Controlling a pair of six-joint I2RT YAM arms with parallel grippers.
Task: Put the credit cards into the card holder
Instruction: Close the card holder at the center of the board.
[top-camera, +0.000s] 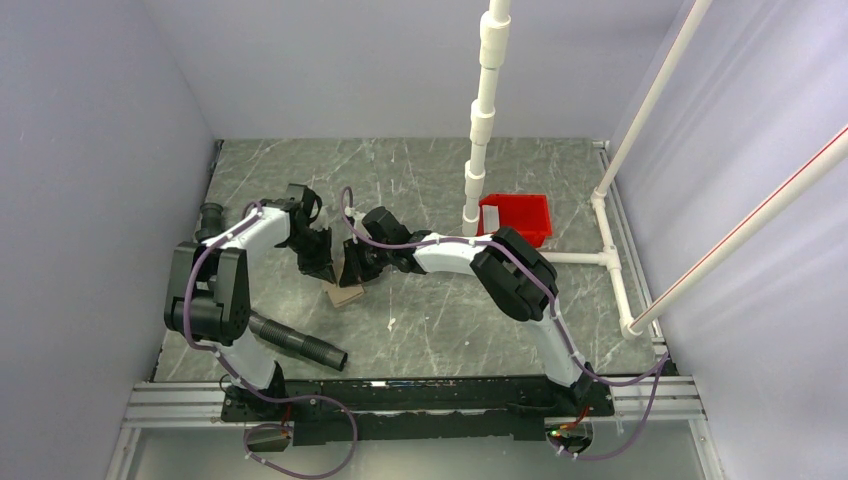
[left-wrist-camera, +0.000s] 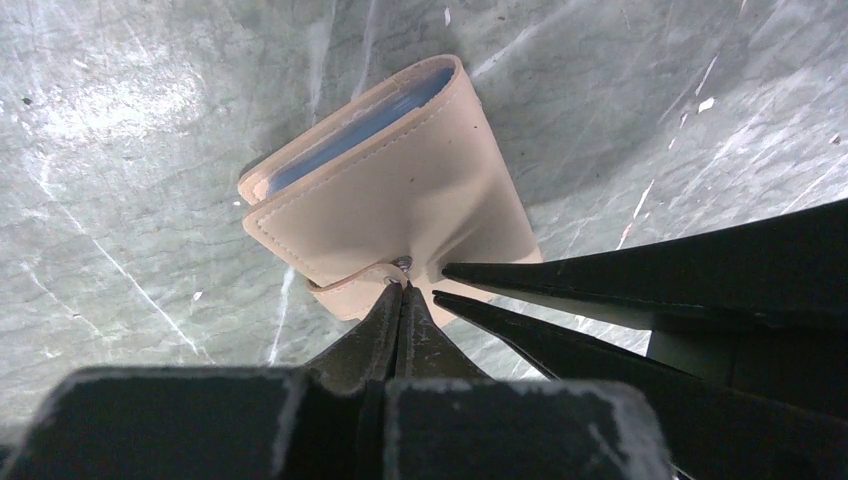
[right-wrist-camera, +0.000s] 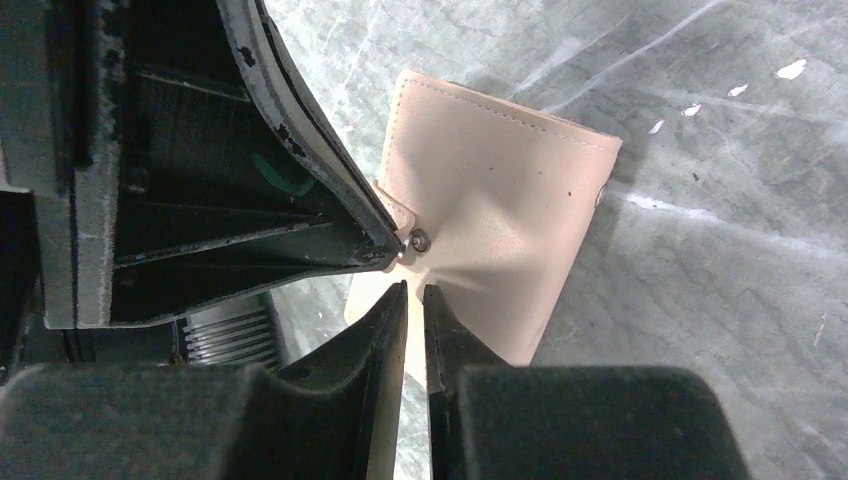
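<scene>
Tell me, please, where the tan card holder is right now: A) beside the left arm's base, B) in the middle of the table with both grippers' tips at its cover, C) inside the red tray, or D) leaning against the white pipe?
B: the card holder sits mid-table, folded shut, with the left gripper and the right gripper both closed at its puckered cover.

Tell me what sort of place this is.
Probably a robotics lab test cell: a left arm and right arm bolted to an aluminium rail, a white pipe frame, and plain walls boxing in a marble-patterned table.
</scene>
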